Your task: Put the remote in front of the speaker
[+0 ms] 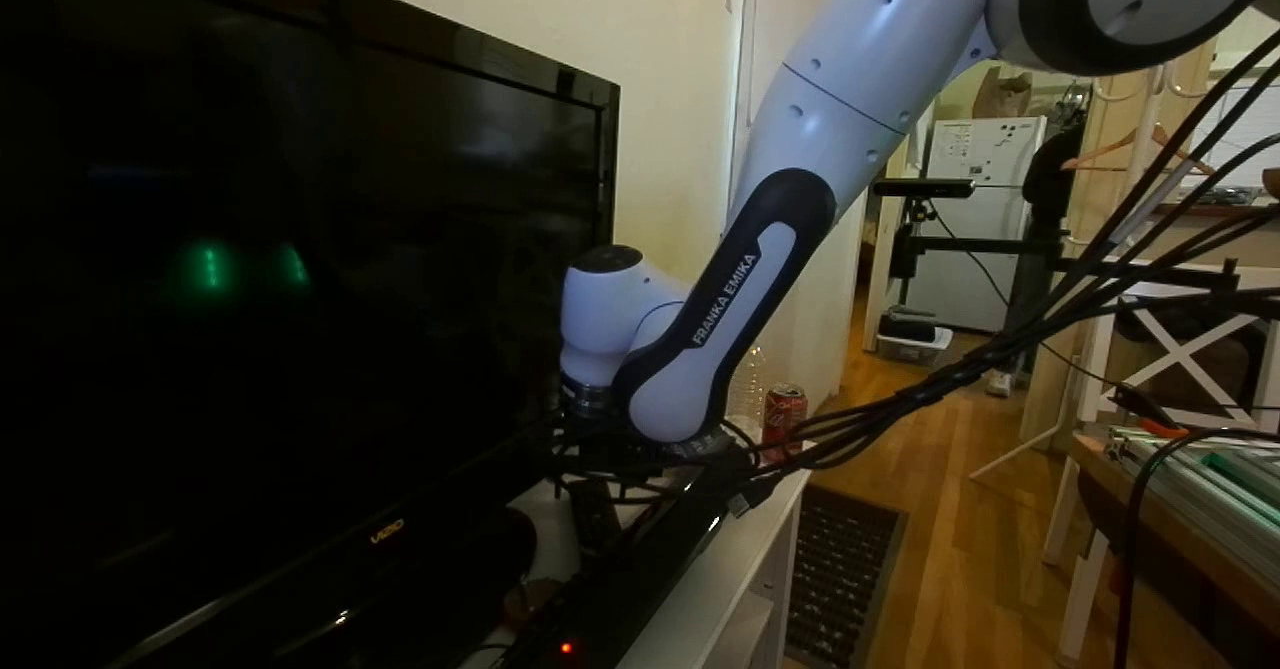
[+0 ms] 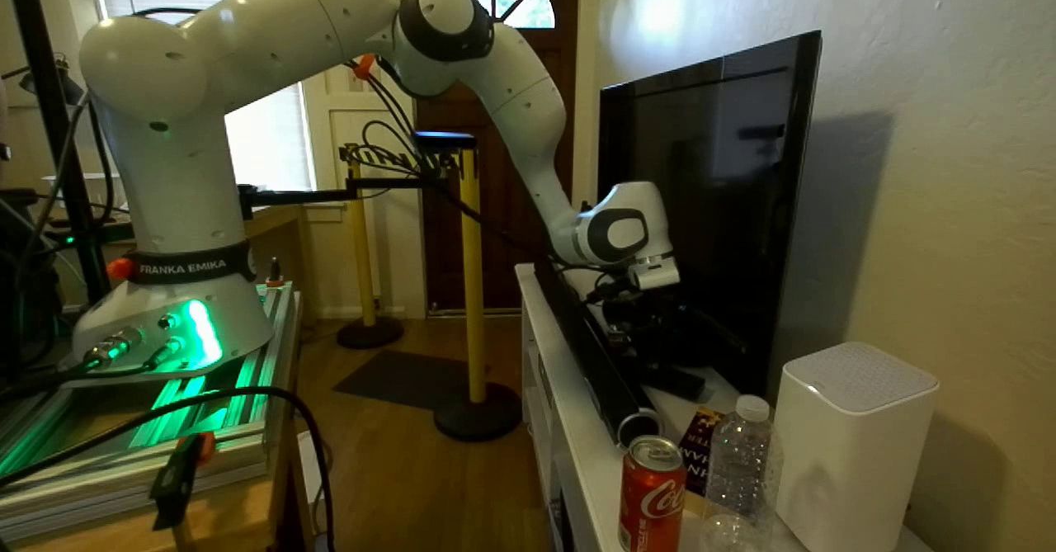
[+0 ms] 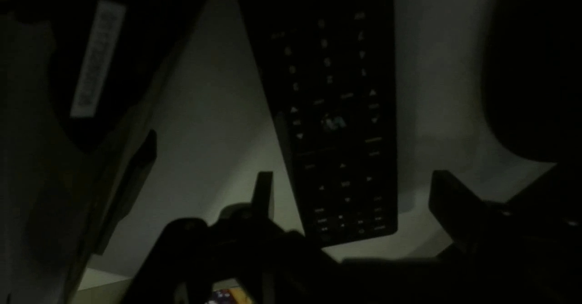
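Nearest in the wrist view is the claw (image 3: 352, 190), its two fingers (image 3: 263, 190) spread at nine and three o'clock, with nothing pinched. Between them, as that view has it, lies one end of the remote (image 3: 338, 113), a narrow gap showing on either side. From there its long axis runs a shade short of twelve o'clock to the view's top edge, so closing now would, I judge, take it across its width. How much drop there is between fingers and remote I can't tell.

What matters is where it rests: on the white tabletop (image 1: 735, 549), between the television (image 1: 300, 369) and the long black speaker (image 1: 635, 579). In an exterior view the remote points roughly twelve to six, the speaker half past one to half past seven, and the room-facing strip I take for the front sits past the speaker, between three and four o'clock from the remote. I'd expect a lift over the speaker, with black cables (image 1: 930, 389) that might catch.

From the claw, in an exterior view, a soda can (image 2: 652, 494) stands toward six, a water bottle (image 2: 737, 461) toward five, a white box (image 2: 850, 453) toward four. Beyond the tabletop, wooden floor (image 1: 930, 509) stretches past a doormat (image 1: 845, 569) to the fridge (image 1: 975, 294).
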Controlling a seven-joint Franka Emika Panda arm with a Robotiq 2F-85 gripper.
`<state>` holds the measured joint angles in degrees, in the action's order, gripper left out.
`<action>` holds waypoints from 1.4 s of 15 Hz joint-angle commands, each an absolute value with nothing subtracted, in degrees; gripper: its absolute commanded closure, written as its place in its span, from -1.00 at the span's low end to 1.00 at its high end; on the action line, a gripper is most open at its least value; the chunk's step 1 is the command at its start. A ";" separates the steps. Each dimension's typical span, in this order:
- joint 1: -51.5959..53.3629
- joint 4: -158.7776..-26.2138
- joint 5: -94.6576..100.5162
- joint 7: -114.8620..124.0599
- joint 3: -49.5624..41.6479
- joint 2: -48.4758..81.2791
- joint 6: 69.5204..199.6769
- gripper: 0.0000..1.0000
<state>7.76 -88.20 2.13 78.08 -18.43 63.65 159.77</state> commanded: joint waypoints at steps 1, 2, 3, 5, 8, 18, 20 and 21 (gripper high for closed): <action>7.94 -86.21 1.45 75.25 -18.29 64.52 156.77 -0.79; 7.78 -85.84 1.42 74.53 -18.03 64.74 156.27 -0.79; 7.66 -85.58 1.38 73.86 -17.79 64.89 155.90 -0.80; 7.57 -84.81 1.37 72.96 -17.45 65.35 155.07 -0.82; 7.64 -83.29 1.52 71.79 -17.31 66.37 153.58 -0.82; 7.86 -79.02 1.29 71.92 -17.83 69.49 150.40 0.25; 8.19 -79.82 1.07 73.00 -18.18 68.16 149.03 0.27; 8.56 -80.17 1.09 74.02 -18.68 67.53 147.75 0.28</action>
